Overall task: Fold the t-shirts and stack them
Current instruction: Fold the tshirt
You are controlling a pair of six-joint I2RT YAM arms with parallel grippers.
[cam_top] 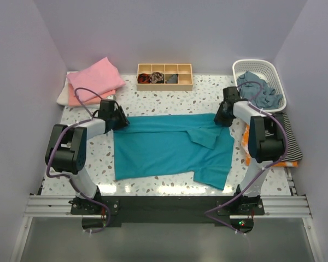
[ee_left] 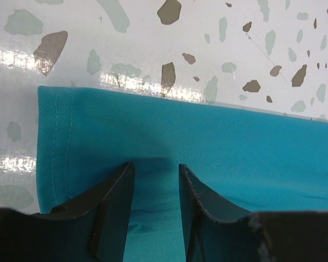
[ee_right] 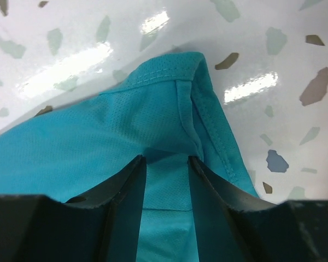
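A teal-blue t-shirt lies spread on the speckled table, with its far side folded over itself. My left gripper sits at the shirt's far left corner and my right gripper at its far right corner. In the left wrist view the gripper is open, tips down on the teal cloth near its hemmed edge. The right gripper is open too, its tips on the cloth just behind a stitched corner. Flat cloth shows in both gaps. A folded pink t-shirt tops peach and white ones at the far left.
A wooden compartment tray with small items stands at the back middle. A white basket at the back right holds grey-blue clothes. Striped and orange cloth lie along the right edge beside the right arm.
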